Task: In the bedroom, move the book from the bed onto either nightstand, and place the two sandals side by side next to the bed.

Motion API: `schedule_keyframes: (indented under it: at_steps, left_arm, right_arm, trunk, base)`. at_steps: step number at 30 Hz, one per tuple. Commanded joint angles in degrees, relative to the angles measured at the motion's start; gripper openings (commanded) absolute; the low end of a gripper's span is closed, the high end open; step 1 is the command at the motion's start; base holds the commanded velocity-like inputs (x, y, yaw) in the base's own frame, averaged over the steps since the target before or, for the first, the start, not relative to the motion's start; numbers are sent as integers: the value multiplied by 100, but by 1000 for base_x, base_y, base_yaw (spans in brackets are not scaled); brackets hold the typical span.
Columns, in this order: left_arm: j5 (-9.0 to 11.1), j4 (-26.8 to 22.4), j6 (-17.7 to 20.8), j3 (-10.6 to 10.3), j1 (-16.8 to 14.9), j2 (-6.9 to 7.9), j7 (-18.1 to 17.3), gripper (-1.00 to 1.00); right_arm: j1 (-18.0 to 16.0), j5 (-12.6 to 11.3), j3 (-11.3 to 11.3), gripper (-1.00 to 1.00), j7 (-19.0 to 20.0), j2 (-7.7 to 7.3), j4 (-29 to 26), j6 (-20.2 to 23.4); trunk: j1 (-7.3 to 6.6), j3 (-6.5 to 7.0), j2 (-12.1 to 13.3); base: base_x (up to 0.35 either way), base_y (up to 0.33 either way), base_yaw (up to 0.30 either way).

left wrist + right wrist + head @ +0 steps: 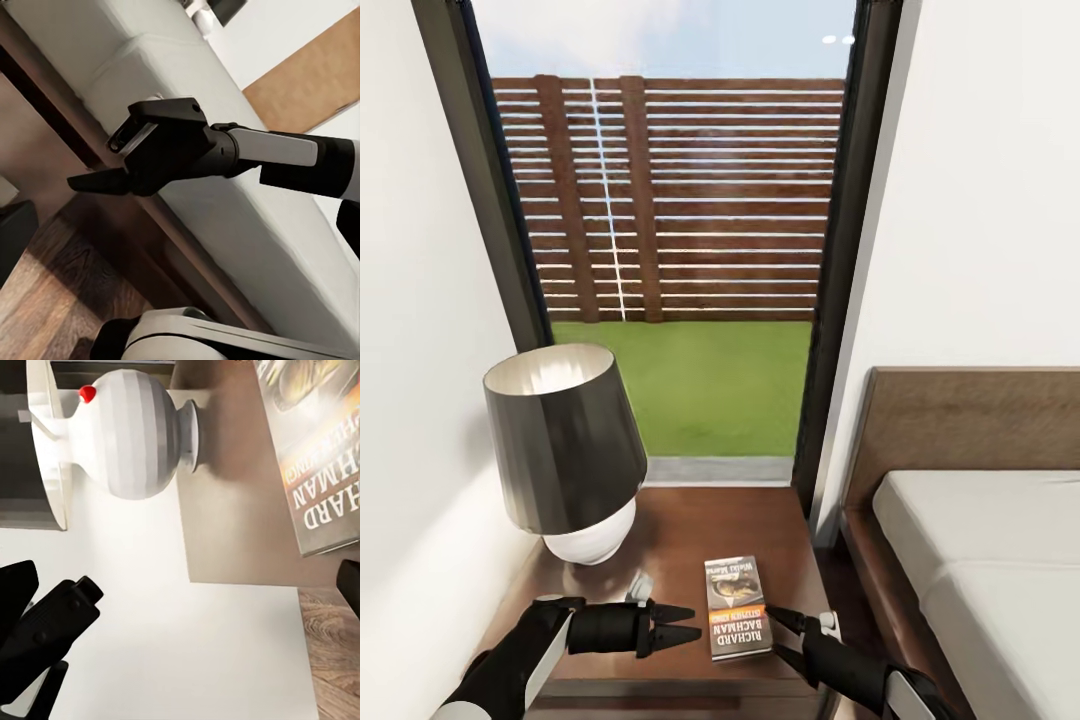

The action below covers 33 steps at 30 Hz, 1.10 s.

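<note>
The book (738,607) lies flat on the dark-brown nightstand (680,530), near its front edge, with nothing gripping it. In the right wrist view its orange band and white lettering show on the book (319,450). My left gripper (688,622) hovers open just left of the book, its tips pointing at it. At the book's right edge my right gripper (788,637) is open, jaws spread, nothing between them. Its dark body (101,181) shows against the bed's mattress (247,202). The bed (960,420) stands to the right of the nightstand. The sandals are out of view.
A lamp (565,440) with a dark shade and round white base (135,431) fills the nightstand's back left. A tall dark-framed window (680,200) shows grass and a slatted fence. A white wall (410,350) closes the left side. Wood floor (52,300) runs beside the bed frame.
</note>
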Motion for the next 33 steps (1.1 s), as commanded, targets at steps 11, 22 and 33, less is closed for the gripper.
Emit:
schedule_keyframes:
  at_steps: [11, 22, 33]
  left_arm:
    - [49, 1, 60, -31, -4, 12, -8, 100]
    - [49, 7, 60, -31, -5, 15, 9, 100]
    - [24, 157, 39, -45, -4, 12, 951, 100]
  right_arm:
    - [-2, -33, 23, 100, 6, -2, -27, 35]
    - [-2, -31, 23, 100, 2, -2, -22, 27]
    - [-2, -13, 55, 100, 8, -2, -25, 18]
  trunk:
    - [-243, 192, 440]
    - [-485, 390, 881]
    - [-726, 587, 1323]
  base:
    - [0, 0, 0]
    - [0, 0, 0]
    - [0, 0, 0]
